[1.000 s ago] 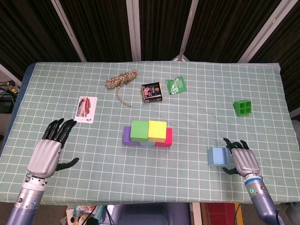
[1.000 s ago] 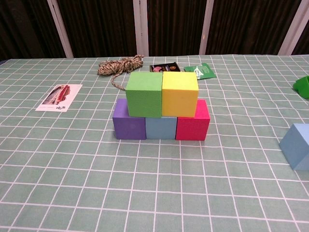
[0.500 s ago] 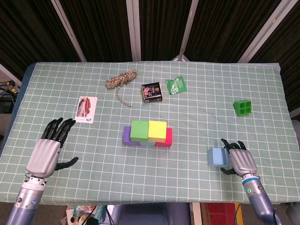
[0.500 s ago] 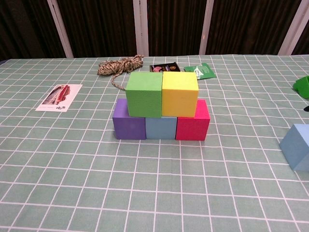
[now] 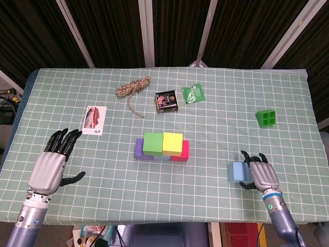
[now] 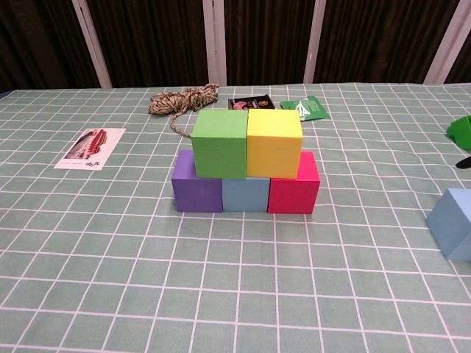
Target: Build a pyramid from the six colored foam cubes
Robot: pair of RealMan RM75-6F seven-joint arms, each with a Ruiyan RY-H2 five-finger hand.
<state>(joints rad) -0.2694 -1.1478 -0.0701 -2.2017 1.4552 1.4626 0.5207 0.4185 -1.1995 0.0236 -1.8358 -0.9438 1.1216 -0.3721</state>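
Five cubes stand stacked mid-table: purple, light blue and pink in a row, with green and yellow on top. A sixth, loose pale blue cube lies on the cloth at the right front, also at the chest view's right edge as the pale blue cube. My right hand sits against that cube's right side with its fingers spread past the far edge and the thumb by the near edge. The cube rests on the table. My left hand hovers open at the left front, holding nothing.
A twine bundle, a black box and a green packet lie behind the stack. A picture card lies at the left, a small green tray at the right. The table's front edge runs just below both hands.
My right hand has crept left, closer against the pale blue cube, and a dark fingertip now shows at the chest view's right edge. The cubes and left hand have hardly moved.
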